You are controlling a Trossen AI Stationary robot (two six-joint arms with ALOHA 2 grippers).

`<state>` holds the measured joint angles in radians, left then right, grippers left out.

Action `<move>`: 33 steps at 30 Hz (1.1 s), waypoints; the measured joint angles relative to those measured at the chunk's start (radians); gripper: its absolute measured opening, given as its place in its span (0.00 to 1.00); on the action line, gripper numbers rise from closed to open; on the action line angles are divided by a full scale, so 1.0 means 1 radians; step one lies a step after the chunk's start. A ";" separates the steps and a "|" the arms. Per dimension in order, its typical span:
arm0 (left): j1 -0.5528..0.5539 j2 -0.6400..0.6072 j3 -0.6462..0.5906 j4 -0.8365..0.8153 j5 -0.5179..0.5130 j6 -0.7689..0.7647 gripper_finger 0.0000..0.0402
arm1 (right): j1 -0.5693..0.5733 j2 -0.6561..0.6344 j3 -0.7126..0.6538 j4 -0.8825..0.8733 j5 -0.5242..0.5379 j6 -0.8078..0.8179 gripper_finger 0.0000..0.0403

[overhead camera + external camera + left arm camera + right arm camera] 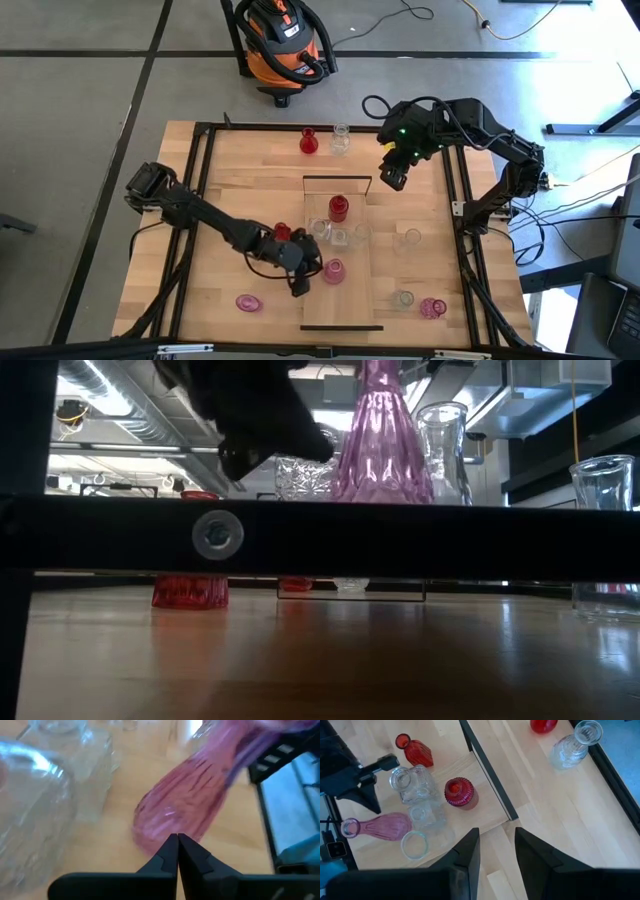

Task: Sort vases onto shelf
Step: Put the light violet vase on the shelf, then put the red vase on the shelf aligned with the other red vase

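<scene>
The shelf (365, 290) is a pale plank lying down the table's middle. On it stand a red vase (338, 208), three clear vases (340, 237) and a tall pink vase (333, 270). My left gripper (299, 284) is shut just left of the pink vase (185, 805), with its fingertips (177, 845) near the vase's base. Another red vase (283, 232) stands beside the left arm. My right gripper (393, 176) is open and hovers over the table by the shelf's far right corner (510, 817), holding nothing. My left gripper's shut fingertips (170, 851) point at the lower body of the pink vase (160, 827), which stands upright on the shelf. I cannot tell whether they touch it.
A red vase (309, 142) and a clear vase (341, 140) stand near the far edge. Two clear vases (411, 238) (403, 298) and a pink one (433, 308) are right of the shelf. A pink vase (248, 302) stands upright at near left. Black frame rails (452, 190) border the table.
</scene>
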<state>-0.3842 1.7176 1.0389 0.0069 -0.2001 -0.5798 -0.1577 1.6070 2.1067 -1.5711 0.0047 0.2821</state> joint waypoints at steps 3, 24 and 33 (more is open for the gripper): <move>0.008 0.000 0.000 -0.001 0.007 0.006 0.00 | 0.000 0.000 0.000 0.000 0.000 0.000 0.27; -0.095 -0.278 0.000 -0.599 -0.221 -0.279 0.00 | 0.001 -0.163 -0.128 0.002 0.097 0.020 0.27; 0.051 -0.307 0.000 -0.778 -0.125 -0.279 0.00 | 0.000 -0.351 -0.533 0.217 0.076 0.130 0.27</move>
<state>-0.3334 1.4105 1.0389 -0.7713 -0.3246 -0.8589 -0.1577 1.2557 1.5741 -1.3546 0.0805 0.4126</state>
